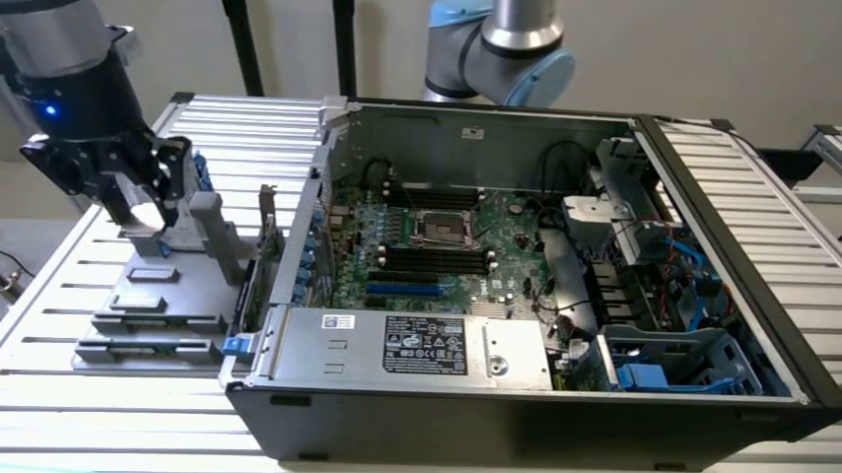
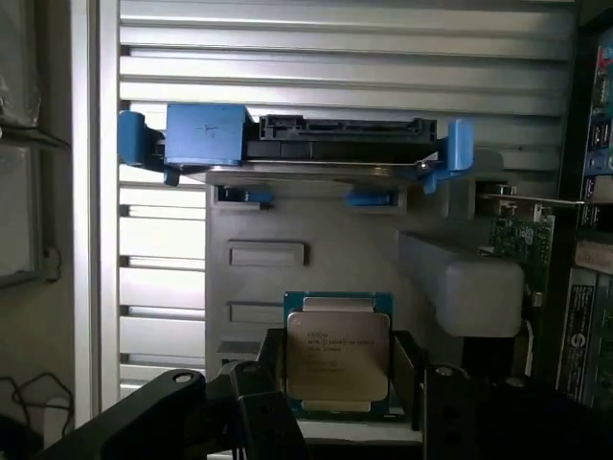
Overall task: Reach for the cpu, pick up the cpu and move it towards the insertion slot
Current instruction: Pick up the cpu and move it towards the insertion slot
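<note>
Cpu: the cpu [image 2: 337,356] lies flat between the fingers [image 2: 261,410], silvery lid facing the wrist camera and its green-edged board showing round the lid. In the exterior view it is the pale patch under the gripper [image 1: 142,219], at the grey parts holder [image 1: 148,296] on that view's left, well apart from the computer case [image 1: 553,399].

Fingers: closed to the chip's width, with a dark pad against each of two opposite edges. I judge this a grasp on the cpu, not a loose bracket.

Why held so: gripping by the edges keeps the lid and the underside clear, so the chip can stay flat and square for a socket only slightly larger than itself.

Holder: each part has its own seat. The hard drive [image 2: 306,144] in its blue clips stands at the far end, beyond the cpu and untouched.

Insertion slot: the insertion slot [image 1: 444,228], a shiny frame with a dark centre, lies open on the board, beside the long black memory slots [image 1: 435,258].

Desk: the slatted desk [image 1: 79,399] carries both holder and case side by side.

Progress: reach done and grip taken, by my reading; the chip is not yet near the slot.
</note>
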Controlling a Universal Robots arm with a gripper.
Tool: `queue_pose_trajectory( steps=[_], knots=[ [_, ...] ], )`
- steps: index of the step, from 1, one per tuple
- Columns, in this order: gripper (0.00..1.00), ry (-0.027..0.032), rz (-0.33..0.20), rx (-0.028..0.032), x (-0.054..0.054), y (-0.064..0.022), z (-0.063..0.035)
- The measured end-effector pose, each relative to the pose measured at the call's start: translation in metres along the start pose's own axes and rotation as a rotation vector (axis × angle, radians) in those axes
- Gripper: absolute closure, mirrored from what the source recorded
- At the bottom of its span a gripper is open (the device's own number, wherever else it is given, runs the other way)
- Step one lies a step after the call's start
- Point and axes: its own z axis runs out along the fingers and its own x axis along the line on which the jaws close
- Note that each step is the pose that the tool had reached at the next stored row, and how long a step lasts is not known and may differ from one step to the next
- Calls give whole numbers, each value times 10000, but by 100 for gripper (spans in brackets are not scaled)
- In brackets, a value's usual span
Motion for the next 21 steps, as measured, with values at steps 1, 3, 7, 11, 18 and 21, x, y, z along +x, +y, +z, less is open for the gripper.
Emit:
queue_pose_trajectory(
  steps=[1, 3, 7, 11, 18, 21],
  knots=[
    [46, 10, 0, 1, -42, -1, -46],
    [46, 29, 0, -1, -134, -5, -142],
    [46, 81, 0, -3, -309, -10, -324],
    [46, 135, 0, -4, -489, -16, -465],
    [46, 178, -7, -7, -802, -27, -586],
    [46, 196, -10, -8, -941, -32, -634]
  ],
)
